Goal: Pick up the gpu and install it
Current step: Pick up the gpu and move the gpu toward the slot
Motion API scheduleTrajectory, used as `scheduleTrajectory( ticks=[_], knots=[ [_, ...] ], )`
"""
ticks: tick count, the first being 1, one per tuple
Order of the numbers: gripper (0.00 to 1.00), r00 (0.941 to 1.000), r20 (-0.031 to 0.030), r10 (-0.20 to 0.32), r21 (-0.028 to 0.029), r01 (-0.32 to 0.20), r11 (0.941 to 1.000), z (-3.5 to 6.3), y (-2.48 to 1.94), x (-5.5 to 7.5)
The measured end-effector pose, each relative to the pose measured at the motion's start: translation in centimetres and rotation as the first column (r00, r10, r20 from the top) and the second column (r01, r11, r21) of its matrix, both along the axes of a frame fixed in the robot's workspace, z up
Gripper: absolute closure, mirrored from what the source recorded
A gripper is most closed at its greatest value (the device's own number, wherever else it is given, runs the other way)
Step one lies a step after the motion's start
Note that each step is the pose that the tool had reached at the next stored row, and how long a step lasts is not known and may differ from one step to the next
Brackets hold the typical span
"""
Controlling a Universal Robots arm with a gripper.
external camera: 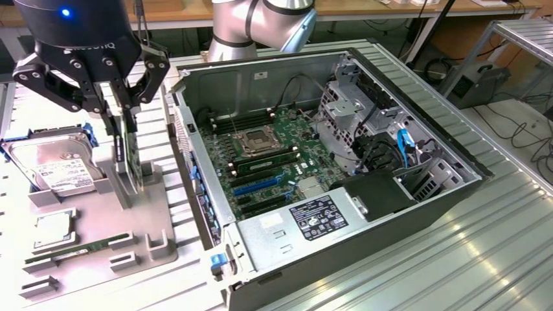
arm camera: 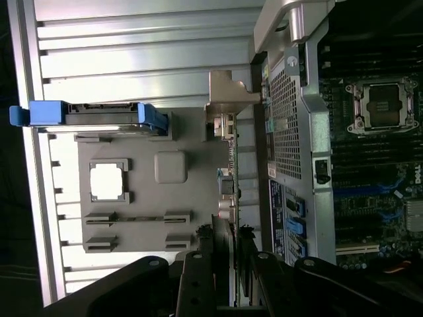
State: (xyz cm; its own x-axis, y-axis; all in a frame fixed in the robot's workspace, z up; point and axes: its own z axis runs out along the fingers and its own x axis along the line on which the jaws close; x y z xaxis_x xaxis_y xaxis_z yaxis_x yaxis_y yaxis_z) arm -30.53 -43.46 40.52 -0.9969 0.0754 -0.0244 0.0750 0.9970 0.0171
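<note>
Gpu (external camera: 128,165) (arm camera: 228,172), thin dark expansion card seen edge-on, gripped upright between the black fingers of the two-finger gripper (external camera: 126,123) (arm camera: 231,264); jaws mostly closed, pinched on the card's upper edge. Silver metal end bracket (arm camera: 231,99) at one end of the card, near the perforated rear panel of the open black-and-grey computer case (external camera: 380,243) (arm camera: 291,119). Lower edge of the card down among the slotted posts of the flat grey fixture tray (external camera: 160,220) (arm camera: 195,198), just beside the case on the exterior view's left; cannot tell whether touching those posts or just clear of them.

Wrist pointing straight down, black gripper body hanging over the tray, small blue light (external camera: 65,11) lit near its top. Silver jointed arm (external camera: 259,26) rising behind the case.

Pale lettering on the gripper body, too unclear to read. White "DELL" (arm camera: 418,173) printed on the dark motherboard (external camera: 268,162) (arm camera: 377,165) inside the case. Black-and-white label (external camera: 318,217) on the silver power-supply box (external camera: 285,236) in the case, print too small to read.

Farther from the case, on the tray: silver hard drive (external camera: 52,168) (arm camera: 86,113) with white barcode label and blue side rails, square silver processor chip (external camera: 52,230) (arm camera: 108,179), narrow green RAM stick (external camera: 69,253). Ribbed aluminium table (external camera: 449,259) (arm camera: 132,59) under tray and case.
</note>
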Motion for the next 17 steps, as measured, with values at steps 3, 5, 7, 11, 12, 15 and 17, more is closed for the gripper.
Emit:
scheduleTrajectory(
  ticks=[3, 5, 7, 11, 12, 15, 17],
  knots=[
    [0.73, 1.0, -0.0002, 0.0, -0.0023, 0.0, 1.0, 0.11, 0.01, 0.0],
    [0.73, 1.0, -0.0001, 0.0, -0.004, 0.0, 1.0, 0.17, 0.02, 0.0],
    [0.73, 1.0, -0.0001, 0.0, -0.0055, 0.0, 1.0, 0.24, 0.02, 0.0],
    [0.73, 1.0, 0.0, 0.0, -0.0083, 0.0, 1.0, 0.38, 0.03, 0.0],
    [0.73, 1.0, 0.0, 0.0, -0.0091, 0.0, 1.0, 0.41, 0.04, 0.0],
    [0.73, 1.0, -0.0001, 0.0, -0.0118, 0.0, 0.9999, 0.51, 0.05, 0.0],
    [0.73, 1.0, 0.0, 0.0, -0.0138, 0.0, 0.9999, 0.56, 0.07, 0.0]
  ],
)
